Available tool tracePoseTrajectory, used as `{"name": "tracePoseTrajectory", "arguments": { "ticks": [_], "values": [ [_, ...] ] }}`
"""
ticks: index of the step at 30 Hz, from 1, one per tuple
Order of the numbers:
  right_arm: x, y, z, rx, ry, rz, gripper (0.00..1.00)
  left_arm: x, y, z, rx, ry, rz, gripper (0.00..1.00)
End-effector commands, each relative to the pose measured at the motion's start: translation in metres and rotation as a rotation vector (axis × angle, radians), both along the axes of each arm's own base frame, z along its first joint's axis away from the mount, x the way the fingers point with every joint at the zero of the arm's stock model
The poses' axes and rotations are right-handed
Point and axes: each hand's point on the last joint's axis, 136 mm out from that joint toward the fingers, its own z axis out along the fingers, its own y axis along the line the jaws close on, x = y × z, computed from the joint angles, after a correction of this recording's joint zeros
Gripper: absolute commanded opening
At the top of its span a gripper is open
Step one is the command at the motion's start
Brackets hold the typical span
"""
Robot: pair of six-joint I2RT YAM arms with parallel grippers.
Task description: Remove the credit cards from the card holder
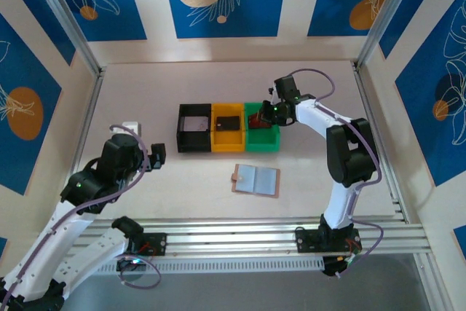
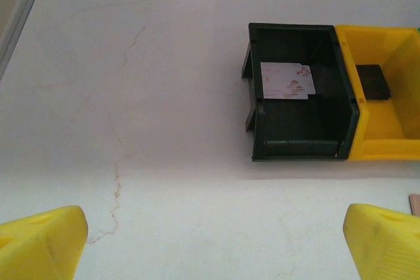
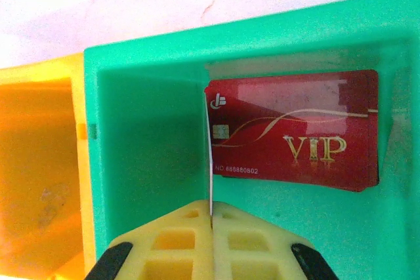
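Downward into green bin (image 1: 263,143), right gripper (image 1: 255,117)

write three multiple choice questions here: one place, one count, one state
1. Where is the red plastic VIP card? A in the green plastic bin B on the table C inside the wallet
2. How many plastic bins stand in the row? A two B three C four
3. The right hand is: A wide open B shut on a thin edge-on card C shut on a rim
Answers: 1 A, green walls surround it; 2 B, black plastic bin, yellow plastic bin, green; 3 B, a pale edge shows between closed fingertips.
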Motion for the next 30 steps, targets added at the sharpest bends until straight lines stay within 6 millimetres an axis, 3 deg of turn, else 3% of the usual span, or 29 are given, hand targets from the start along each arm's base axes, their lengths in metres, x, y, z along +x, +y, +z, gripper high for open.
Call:
{"name": "tracePoseTrajectory", "arguments": {
  "ticks": [1, 10, 25, 30],
  "values": [
    [0.006, -0.004, -0.002, -0.017, 0.010, -0.012, 0.00, 0.001, 0.005, 0.001, 0.029, -0.002, 0.013, 1.00],
    [0.009, -0.008, -0.014, -0.047, 0.041, -0.013, 0.00, 0.001, 0.005, 0.000, 0.034, 0.003, 0.013, 1.00],
    [0.014, -0.014, -0.006, -0.082, 0.049, -0.022, 0.22, 0.002, 0.005, -0.002, 0.039, 0.009, 0.012, 1.00],
    [0.017, -0.015, -0.001, -0.093, 0.045, -0.023, 0.24, 0.002, 0.005, -0.002, 0.041, 0.010, 0.013, 1.00]
  ]
}}
